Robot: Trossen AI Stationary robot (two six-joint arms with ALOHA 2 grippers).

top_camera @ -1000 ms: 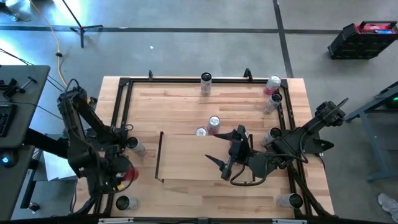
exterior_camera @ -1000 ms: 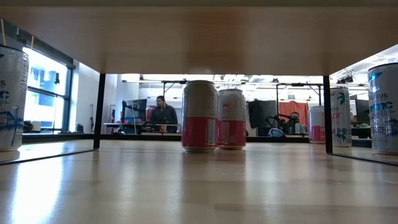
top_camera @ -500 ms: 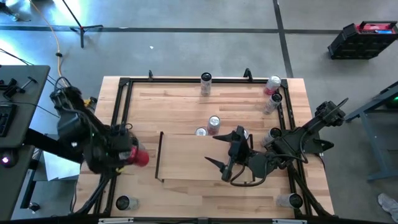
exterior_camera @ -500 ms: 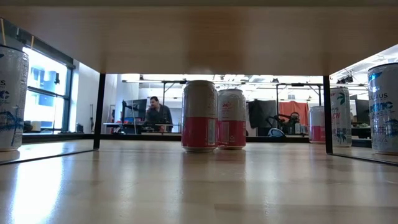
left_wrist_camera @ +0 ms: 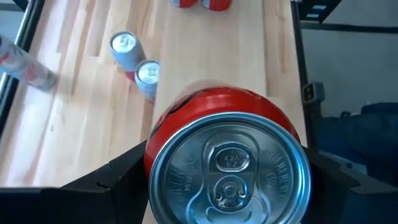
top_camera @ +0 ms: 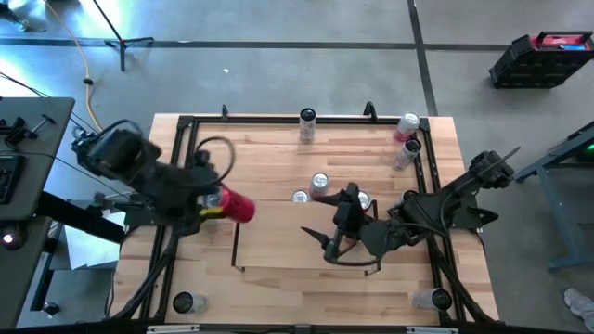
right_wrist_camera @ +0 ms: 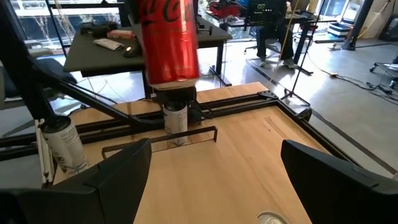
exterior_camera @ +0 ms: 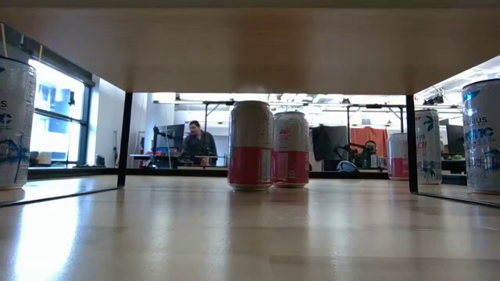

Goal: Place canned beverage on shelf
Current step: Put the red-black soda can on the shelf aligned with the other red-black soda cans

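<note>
A red can [top_camera: 238,207] hangs in the air above the left rail of the shelf [top_camera: 278,237], with my left gripper [top_camera: 217,199] shut on it. In the left wrist view its silver top [left_wrist_camera: 229,167] faces the camera. The right wrist view shows the red can [right_wrist_camera: 169,40] high over the shelf's far rail [right_wrist_camera: 186,134]. My right gripper [top_camera: 327,247] hovers open over the shelf's right part, with nothing between its fingers [right_wrist_camera: 115,174]. Two pink-and-white cans [exterior_camera: 251,145] [exterior_camera: 291,148] stand upright on the wood. My left gripper pinches the red can between its two fingers [left_wrist_camera: 118,180], on opposite sides of the can's wall [left_wrist_camera: 154,152] near its top end. The fingers lie along the can and slant down from the table's left. The can is lifted clear, tilted, bottom end away from the wrist.
Several more cans stand around the black frame: at the far edge [top_camera: 306,121], far right [top_camera: 406,125], right side [top_camera: 408,199], near left [top_camera: 183,301] and near right [top_camera: 432,299]. Two cans [top_camera: 319,183] stand close together just beyond the shelf.
My left gripper has risen from beside the table's left edge and swung toward the right and far edge, turning as it went. It has carried the red can up and over the frame to the shelf's left rail.
</note>
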